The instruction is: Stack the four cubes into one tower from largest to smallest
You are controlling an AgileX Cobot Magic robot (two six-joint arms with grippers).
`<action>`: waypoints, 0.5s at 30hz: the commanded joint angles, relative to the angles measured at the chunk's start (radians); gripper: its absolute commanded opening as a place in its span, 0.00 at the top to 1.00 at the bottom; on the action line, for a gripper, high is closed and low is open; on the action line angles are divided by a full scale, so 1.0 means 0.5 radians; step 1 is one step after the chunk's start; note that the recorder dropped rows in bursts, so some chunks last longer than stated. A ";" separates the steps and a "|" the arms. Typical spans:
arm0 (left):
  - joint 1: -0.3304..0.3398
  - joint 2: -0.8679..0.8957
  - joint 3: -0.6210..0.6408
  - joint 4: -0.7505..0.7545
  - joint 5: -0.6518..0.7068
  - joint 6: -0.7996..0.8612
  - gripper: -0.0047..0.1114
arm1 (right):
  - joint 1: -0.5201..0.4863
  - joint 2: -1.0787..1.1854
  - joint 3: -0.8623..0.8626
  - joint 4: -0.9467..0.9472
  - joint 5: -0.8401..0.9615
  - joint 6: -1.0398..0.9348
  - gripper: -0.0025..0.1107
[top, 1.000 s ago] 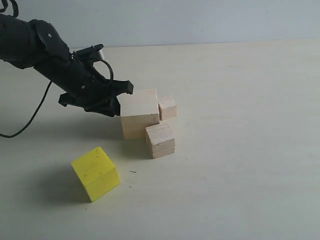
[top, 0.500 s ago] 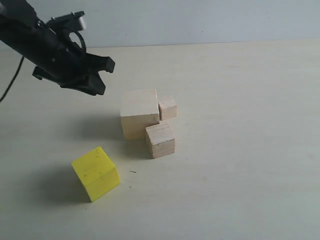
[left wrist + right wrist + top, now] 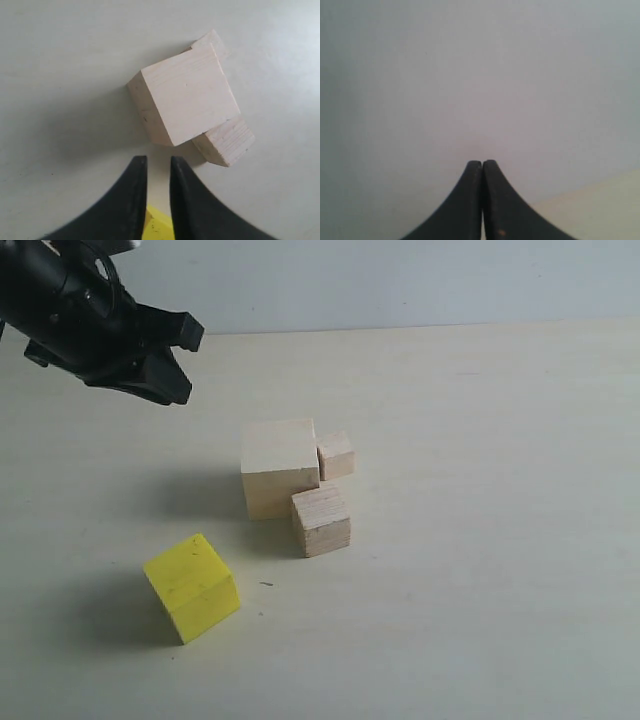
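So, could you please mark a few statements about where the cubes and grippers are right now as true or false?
1. The yellow cube lies apart from the wooden ones. True.
2. The small cube sits on top of the large cube. False: it stands on the table beside it.
3. The left gripper holds the medium cube. False: it holds nothing and hovers away from all the cubes.
4. The right gripper is shut and empty. True.
5. No cube is stacked on another yet. True.
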 commanded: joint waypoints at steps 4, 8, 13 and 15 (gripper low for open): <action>0.004 -0.073 -0.019 0.033 -0.041 -0.006 0.80 | 0.008 0.250 -0.522 -0.101 0.503 -0.147 0.98; 0.004 -0.090 -0.019 0.043 -0.062 -0.006 0.80 | 0.008 0.703 -0.935 0.132 0.915 -0.590 0.98; 0.004 -0.094 -0.019 0.044 -0.080 -0.001 0.80 | 0.008 1.299 -1.244 1.296 1.503 -2.008 0.98; 0.004 -0.094 -0.019 0.044 -0.083 -0.001 0.80 | 0.008 1.525 -1.266 1.758 1.724 -2.637 0.98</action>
